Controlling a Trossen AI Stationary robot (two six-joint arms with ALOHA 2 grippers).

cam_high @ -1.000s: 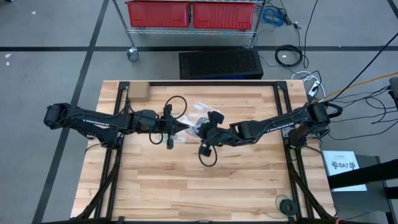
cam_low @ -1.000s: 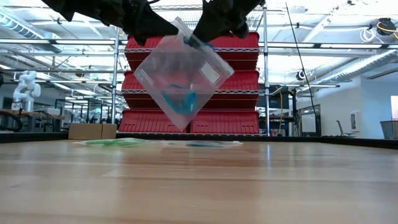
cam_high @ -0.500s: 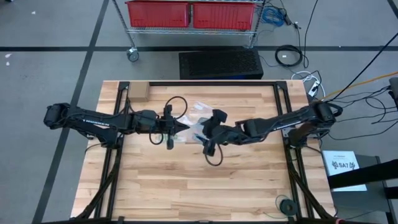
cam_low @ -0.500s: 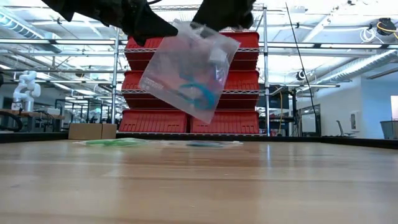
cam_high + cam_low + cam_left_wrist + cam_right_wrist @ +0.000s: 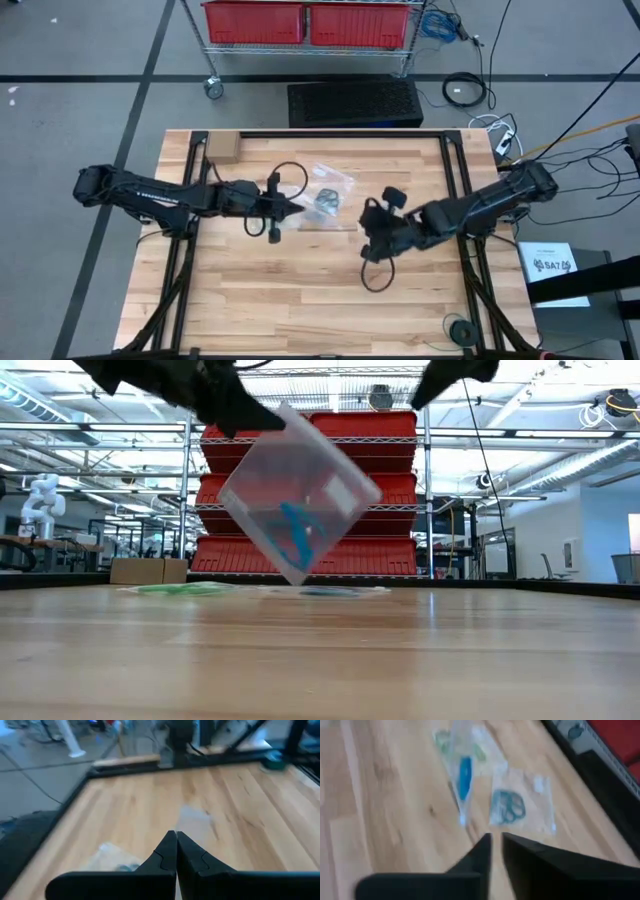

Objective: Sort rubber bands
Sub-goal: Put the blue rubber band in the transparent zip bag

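My left gripper [image 5: 240,415] is shut on a clear flat plastic bag [image 5: 300,495]. The bag hangs above the table's middle with bright blue rubber bands [image 5: 295,530] in it. In the right wrist view the bag [image 5: 461,780] shows edge-on. My right gripper [image 5: 368,240] is apart from the bag, toward the table's right. Its fingers [image 5: 485,845] stand close together with nothing between them. Two more bags lie flat on the table behind it, one holding teal bands [image 5: 510,805] and one green bands [image 5: 180,589]. My left gripper pinches the bag's top corner [image 5: 278,412] between its two fingers, coming from the table's left and slanting a little downward. The bag hangs below the fingers like a diamond. Its lowest corner [image 5: 297,580] is just above the table.
A small cardboard box [image 5: 222,148] sits at the table's far left corner. Black cable loops hang from both arms [image 5: 288,170] [image 5: 376,276]. A rack of red bins [image 5: 350,480] stands beyond the far edge. Bare wood [image 5: 300,300] lies toward the near edge.
My right gripper has let go of the bag's top edge and drawn away toward the table's right and near edges, rising a little. The bag tipped and swung for a moment. It now hangs from my left gripper alone, with its lowest corner nearer the table.
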